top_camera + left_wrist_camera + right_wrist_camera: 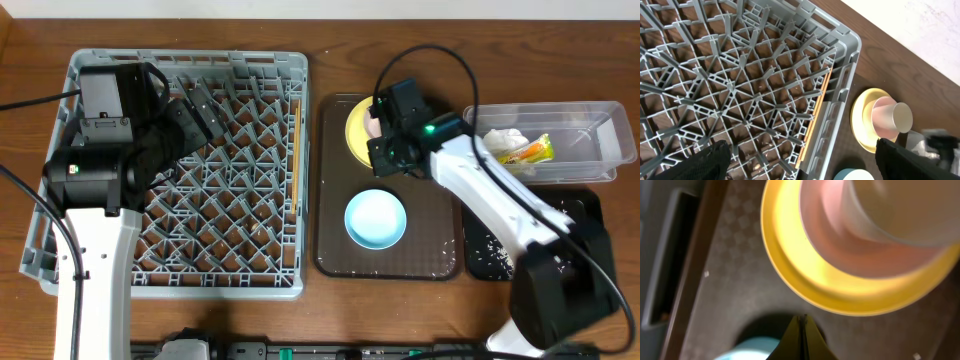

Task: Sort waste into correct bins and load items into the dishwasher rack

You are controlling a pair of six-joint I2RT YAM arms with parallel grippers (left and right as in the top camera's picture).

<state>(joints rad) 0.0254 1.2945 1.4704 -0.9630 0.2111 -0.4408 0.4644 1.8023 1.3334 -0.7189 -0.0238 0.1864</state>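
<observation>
As far as I can see, waste sorting looks done. Tissue point(505, 138) and wrapper point(537, 150) sit in the clear tub point(600, 115). Crumbs point(485, 250) lie in the black tray point(580, 205). A few pale specks show on the brown tray point(330, 250), too small for me to call.

Loading is only partly done. Chopsticks point(816, 117) lie flat inside the rack point(90, 70), along the wall nearest the brown tray. They are the only item I see in it.

Not yet loaded:
- Plate point(352, 135), on the brown tray.
- Cups point(890, 117), on their side on the plate, one nested in the other I think.
- Bowl point(375, 218), on the brown tray near the plate, not touching it.

Right gripper point(802, 330) is clenched. Its tips are low over the brown tray, just off the plate's rim, between plate and bowl. Nothing shows between the fingers, so I read it as holding nothing. Whether it touches the rim I can't tell.

Left gripper point(805, 160) is spread wide and empty, hanging over the rack.

My read is roughly halfway: bins finished, one of four dish kinds racked. The cups likely have to come off before the plate can go.
</observation>
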